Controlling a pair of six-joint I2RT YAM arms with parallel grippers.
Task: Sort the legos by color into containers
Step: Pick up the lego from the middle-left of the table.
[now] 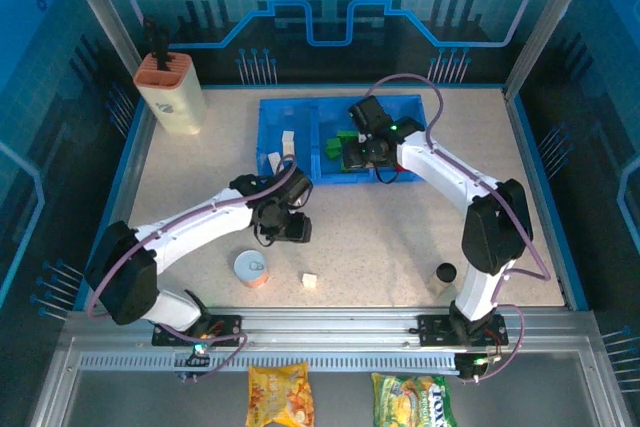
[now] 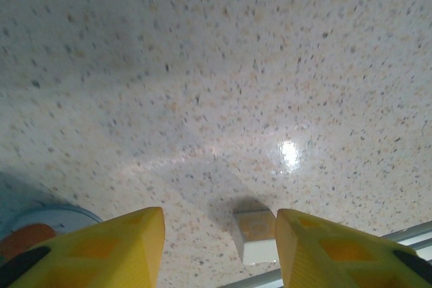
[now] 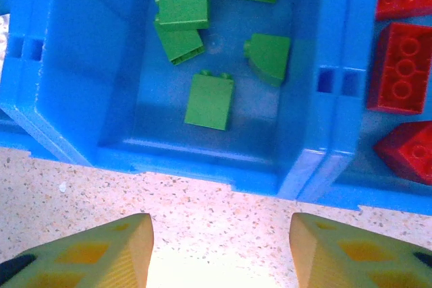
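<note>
Left gripper (image 2: 219,237) part open, empty. Cream brick (image 2: 255,235) below the gap, off-centre toward its right-hand finger (image 2: 337,251); left arm nearest.

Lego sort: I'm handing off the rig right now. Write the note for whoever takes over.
Left hand: open, empty, low over the table, with the one loose white lego not yet lined up between its fingers, not gripped.
Right hand: open, empty, over the blue tray.
Done: green legos lie in the middle compartment, red legos in the one beside it, white legos in the left one.
Left to do: close on the loose white lego and drop it in with the whites. I see no other loose lego on the table.
</note>
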